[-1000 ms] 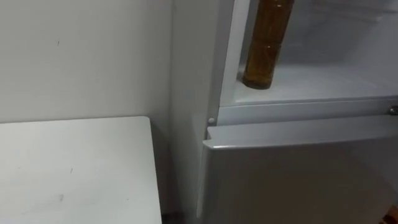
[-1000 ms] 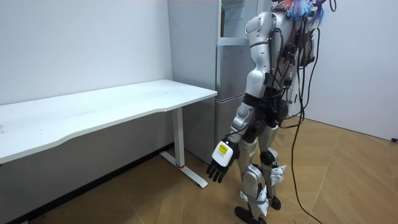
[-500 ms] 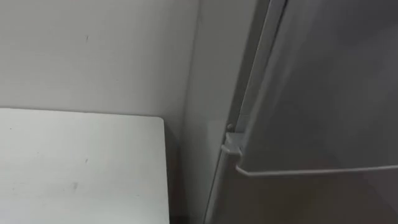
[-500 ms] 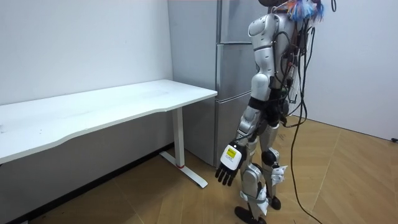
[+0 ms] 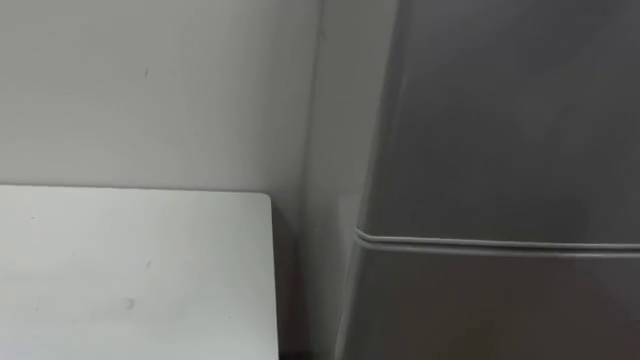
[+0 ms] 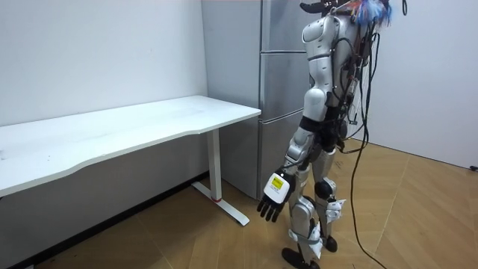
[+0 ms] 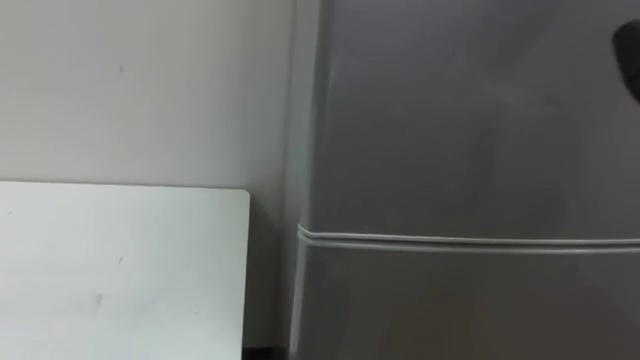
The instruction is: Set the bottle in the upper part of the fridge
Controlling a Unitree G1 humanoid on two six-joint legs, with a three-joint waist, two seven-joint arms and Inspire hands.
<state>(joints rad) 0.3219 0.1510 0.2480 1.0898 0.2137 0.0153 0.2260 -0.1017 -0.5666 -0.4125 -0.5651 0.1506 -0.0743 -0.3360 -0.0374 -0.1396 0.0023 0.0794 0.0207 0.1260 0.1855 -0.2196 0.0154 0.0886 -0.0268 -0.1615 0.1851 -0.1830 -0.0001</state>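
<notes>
The left hand (image 6: 271,203) hangs with relaxed, empty fingers; the right hand (image 7: 630,58) is a dark shape at the upper door (image 5: 500,120), its fingers I cannot tell; beyond it the fridge (image 6: 280,90) is closed, so the bottle's place is hidden; a table (image 5: 130,270) stands to its left.

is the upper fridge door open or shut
Shut: the upper fridge door lies flush above the lower door, just a thin seam between.

Shut upper fridge door (image 5: 500,120) bars entry; white table (image 5: 130,270) flanks its left.
</notes>
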